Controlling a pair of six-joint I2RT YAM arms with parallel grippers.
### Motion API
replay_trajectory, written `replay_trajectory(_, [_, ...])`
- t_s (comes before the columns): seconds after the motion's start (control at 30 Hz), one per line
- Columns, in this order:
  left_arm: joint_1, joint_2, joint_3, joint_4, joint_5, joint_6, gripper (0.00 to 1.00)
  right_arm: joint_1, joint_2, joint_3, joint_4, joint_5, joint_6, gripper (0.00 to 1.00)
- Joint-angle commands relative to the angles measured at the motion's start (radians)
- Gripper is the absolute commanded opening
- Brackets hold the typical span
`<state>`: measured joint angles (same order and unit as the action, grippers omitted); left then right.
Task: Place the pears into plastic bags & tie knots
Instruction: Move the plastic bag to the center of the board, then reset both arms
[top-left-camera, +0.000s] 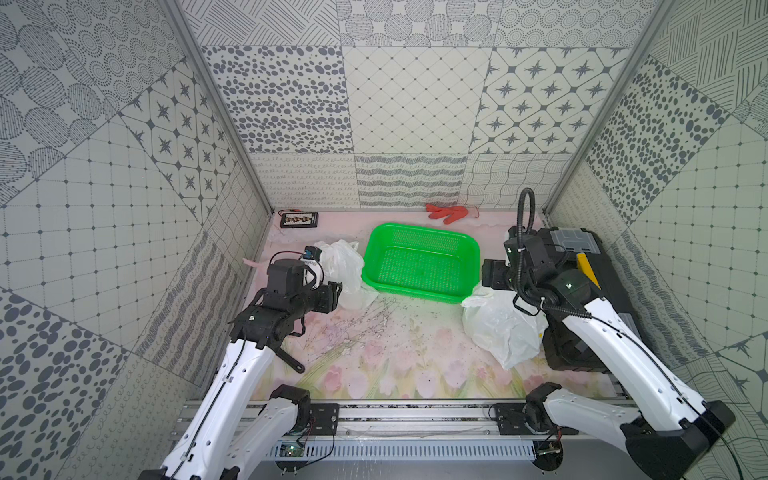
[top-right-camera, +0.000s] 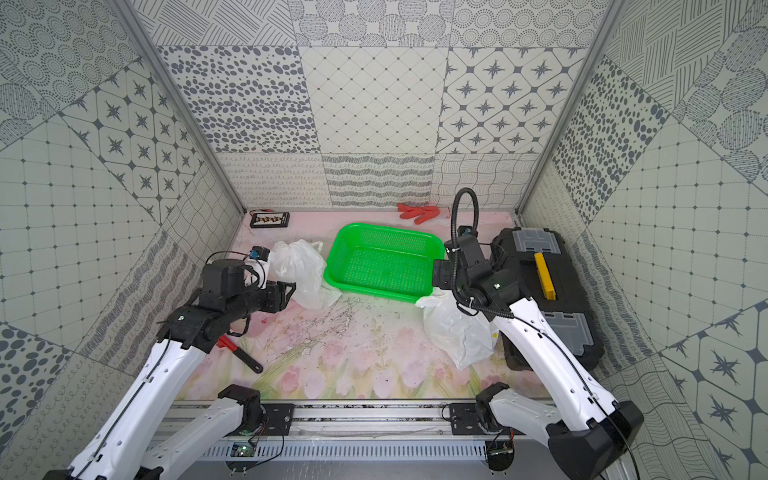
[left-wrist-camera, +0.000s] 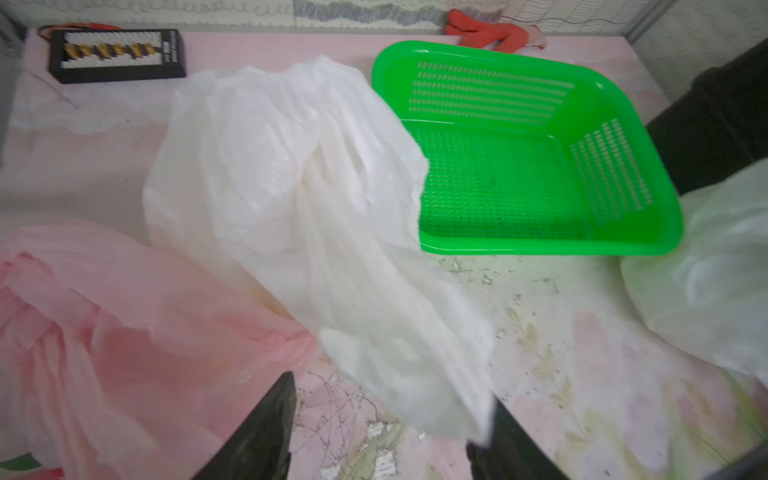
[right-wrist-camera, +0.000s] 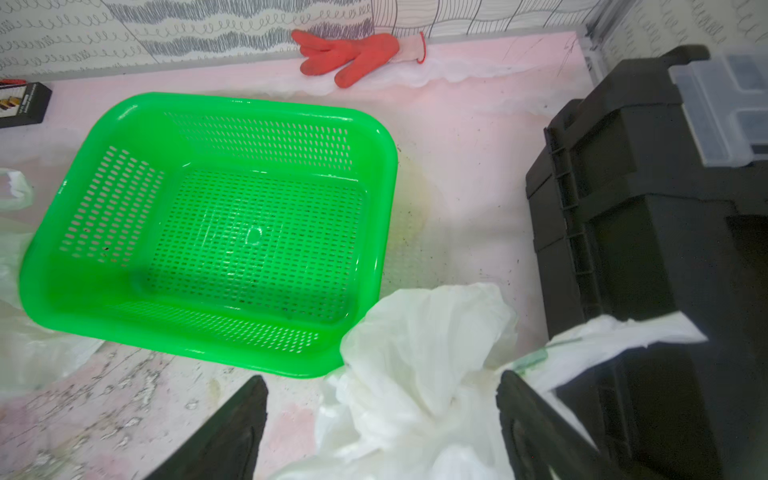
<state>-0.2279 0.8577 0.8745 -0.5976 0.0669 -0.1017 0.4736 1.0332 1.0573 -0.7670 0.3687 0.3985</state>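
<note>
No text can be read. The black case (left-wrist-camera: 116, 72) carries a small white label (left-wrist-camera: 166, 49) on its lid, too blurred to make out. The green perforated basket (right-wrist-camera: 376, 137) has a raised mark moulded in its floor, illegible.

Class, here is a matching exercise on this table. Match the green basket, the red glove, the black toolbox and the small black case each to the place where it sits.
Things
1. green basket
2. red glove
3. black toolbox
4. black case

Places
a. far left corner of the table
b. middle of the table, nothing inside it
c. against the back wall, beyond the basket
d. along the robot's right side, yellow handle on its lid

Pairs: 1-b, 2-c, 3-d, 4-a
</note>
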Motion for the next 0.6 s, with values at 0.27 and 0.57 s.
replay_trajectory(0.27, [0.049, 0.202, -0.334, 0.799, -0.607, 0.017, 0.64, -0.139, -0.089, -0.642, 1.048, 0.209, -0.250, 0.98])
replay_trajectory(0.57, [0.116, 0.427, -0.409, 1.096, -0.478, 0.001, 0.65, -0.242, 0.218, -0.732, 1.451, 0.133, -0.301, 0.98])
